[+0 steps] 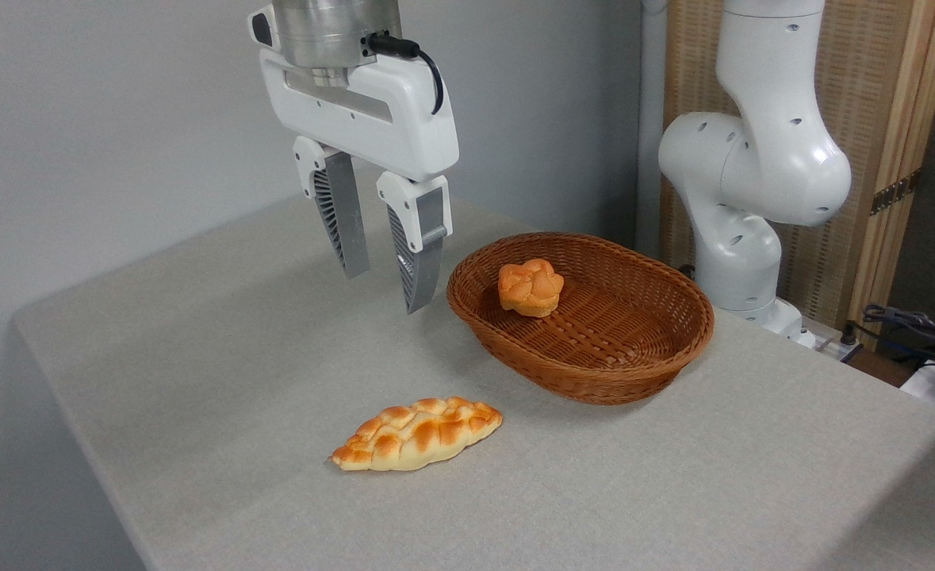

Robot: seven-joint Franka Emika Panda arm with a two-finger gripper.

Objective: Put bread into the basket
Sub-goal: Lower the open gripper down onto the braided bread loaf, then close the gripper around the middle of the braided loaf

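Braided golden bread [417,434], toasted orange-brown bumps, pointed ends, apparently intact; end effector [384,292] released, empty.

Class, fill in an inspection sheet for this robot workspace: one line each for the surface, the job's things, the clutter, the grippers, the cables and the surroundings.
Surface: table under a plain grey cloth, no spills seen.
Job's things: braided loaf lies on the cloth, in front of the wicker basket and apart from it; not yet in the basket.
Clutter: small knotted bun already sits inside the basket, toward its left end.
Grippers: gripper hangs above the table left of the basket, jaws apart, holding nothing.
Cables: black cable loops at the wrist; a bundle of cables lies off the table at right.
Surroundings: grey wall behind, robot arm base and a slatted wooden screen at right.
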